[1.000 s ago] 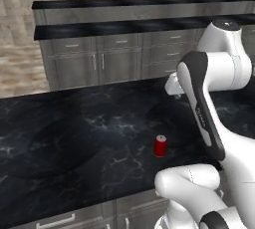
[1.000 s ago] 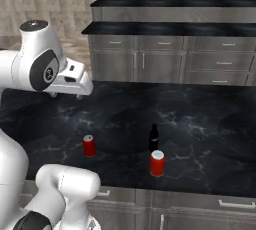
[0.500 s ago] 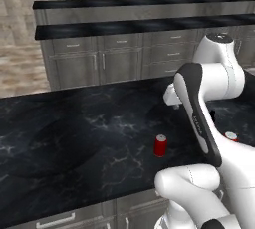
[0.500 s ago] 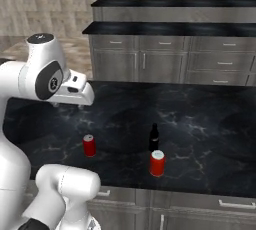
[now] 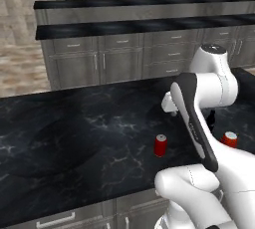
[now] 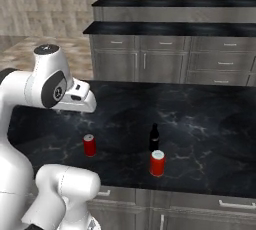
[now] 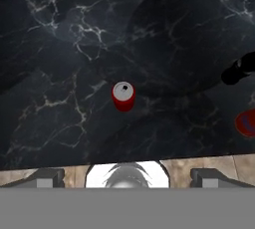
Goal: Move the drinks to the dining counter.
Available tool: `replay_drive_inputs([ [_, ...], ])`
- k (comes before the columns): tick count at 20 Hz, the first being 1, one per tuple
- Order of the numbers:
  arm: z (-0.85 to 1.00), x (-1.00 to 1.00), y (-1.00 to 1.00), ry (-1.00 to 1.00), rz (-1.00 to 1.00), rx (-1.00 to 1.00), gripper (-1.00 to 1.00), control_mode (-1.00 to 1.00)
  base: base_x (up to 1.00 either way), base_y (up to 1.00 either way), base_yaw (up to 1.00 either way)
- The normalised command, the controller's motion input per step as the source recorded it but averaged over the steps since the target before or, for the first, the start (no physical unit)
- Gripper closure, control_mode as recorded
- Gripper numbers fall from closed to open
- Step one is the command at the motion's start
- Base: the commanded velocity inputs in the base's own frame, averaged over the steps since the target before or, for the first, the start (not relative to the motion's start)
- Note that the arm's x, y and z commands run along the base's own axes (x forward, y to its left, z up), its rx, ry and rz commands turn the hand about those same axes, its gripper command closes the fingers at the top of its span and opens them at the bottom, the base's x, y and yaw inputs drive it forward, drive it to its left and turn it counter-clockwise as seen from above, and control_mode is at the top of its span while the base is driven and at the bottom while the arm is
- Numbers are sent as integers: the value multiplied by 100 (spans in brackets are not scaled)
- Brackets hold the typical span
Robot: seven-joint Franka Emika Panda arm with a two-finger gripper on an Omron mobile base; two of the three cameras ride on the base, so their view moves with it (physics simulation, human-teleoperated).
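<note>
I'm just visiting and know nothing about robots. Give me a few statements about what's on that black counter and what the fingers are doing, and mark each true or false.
1. Two red cans stand on the near counter. True: one can at left, another can at right in the right base view.
2. The dark bottle lies on its side. False: it stands upright, just behind the right-hand can.
3. The fingers are closed on a can. False: they are spread open and hold nothing.
4. The hand view looks down on a can's silvery top. True.
5. A drink already sits on the two-level dining counter. False: all three are on the near counter.
</note>
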Motion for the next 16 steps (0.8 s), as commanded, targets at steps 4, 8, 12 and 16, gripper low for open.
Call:
replay_drive_inputs([
  [4, -13, 4, 1, 0, 0, 0, -100, -100, 0, 0, 0],
  [8, -11, 27, 2, 0, 0, 0, -100, -100, 0, 0, 0],
  [12, -13, 22, 4, -1, 0, 0, -100, -100, 0, 0, 0],
  [16, -20, 11, 1, 0, 0, 0, -100, -100, 0, 0, 0],
])
